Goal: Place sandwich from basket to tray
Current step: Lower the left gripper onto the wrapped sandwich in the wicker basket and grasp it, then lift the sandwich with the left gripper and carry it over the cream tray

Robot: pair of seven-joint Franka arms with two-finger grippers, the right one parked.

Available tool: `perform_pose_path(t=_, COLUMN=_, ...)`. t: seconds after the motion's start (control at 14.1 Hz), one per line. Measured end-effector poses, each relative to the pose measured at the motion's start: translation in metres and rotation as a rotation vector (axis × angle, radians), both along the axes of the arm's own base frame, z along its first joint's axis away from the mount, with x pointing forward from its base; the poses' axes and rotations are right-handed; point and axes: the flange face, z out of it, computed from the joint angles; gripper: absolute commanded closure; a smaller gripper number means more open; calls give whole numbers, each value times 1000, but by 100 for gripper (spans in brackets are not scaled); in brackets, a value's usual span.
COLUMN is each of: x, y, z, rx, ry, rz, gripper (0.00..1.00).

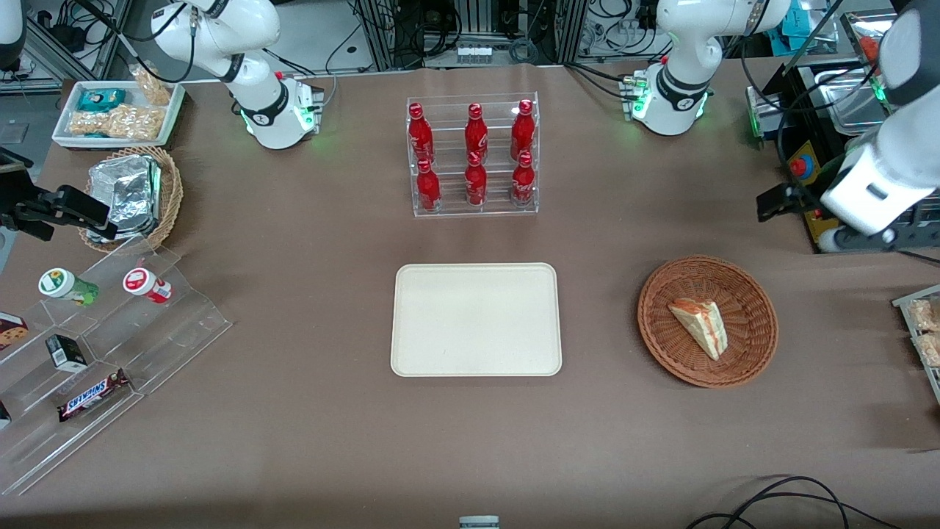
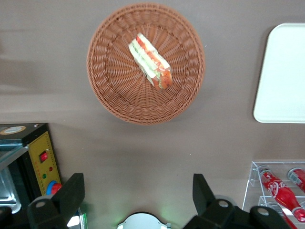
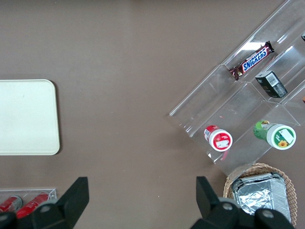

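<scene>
gripper [image 2: 136, 198]: you had it up in the air above the bare tablecloth, near the basket but not over it, farther from the front camera than the basket. In the front view only the arm's white link and dark wrist block showed at the working arm's end of the table.
fingers [image 2: 71, 193]: wide apart, nothing between them.
sandwich [image 1: 700, 325]: lay in the basket, roughly in the middle, on its side. White bread wedge with red-orange and green layers, clear wrap. Wrist view showed the same [image 2: 150, 60]. Nothing touched it.
basket [image 1: 756, 345]: reddish-brown wicker, round and shallow, sat on the table toward the working arm's end, beside the tray with a gap between them. Only the sandwich was in it.
tray [image 1: 476, 320]: cream, rectangular, rounded corners, flat on the table at mid-table. You had nothing on it.
bottle rack [image 1: 474, 154]: clear acrylic stand with six red bottles in two rows, farther from the front camera than the tray, apart from it.
snack steps [image 1: 110, 345]: clear stepped display toward the parked arm's end; it held a Snickers bar [image 1: 92, 395], a small dark box [image 1: 66, 352] and two capped cups lying on their sides.
foil basket [image 1: 139, 197]: tan wicker with foil packets, just beside the snack steps, farther from the front camera.
table: brown cloth.
</scene>
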Motion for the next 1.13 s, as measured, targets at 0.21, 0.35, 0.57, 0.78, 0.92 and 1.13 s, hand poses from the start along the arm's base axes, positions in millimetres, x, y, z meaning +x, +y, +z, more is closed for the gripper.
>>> perform_pose_path(t=0.21, x=29, y=1, z=-69, rx=5, ry=23, rz=56, gripper=0)
perform_pose_path(t=0.35, x=41, y=1, z=-117, rx=17, ry=41, rz=120, gripper=0)
perform_pose_path(t=0.57, x=48, y=0, z=-178, rx=20, ry=26, rz=171, gripper=0)
perform_pose_path(t=0.78, x=43, y=0, z=-222, rx=36, ry=-52, rz=344, gripper=0)
perform_pose_path(t=0.92, x=41, y=-1, z=-240, rx=58, ry=-94, rz=565, gripper=0)
perform_pose_path(t=1.13, x=43, y=-2, z=-263, rx=80, ry=-101, rz=758, gripper=8)
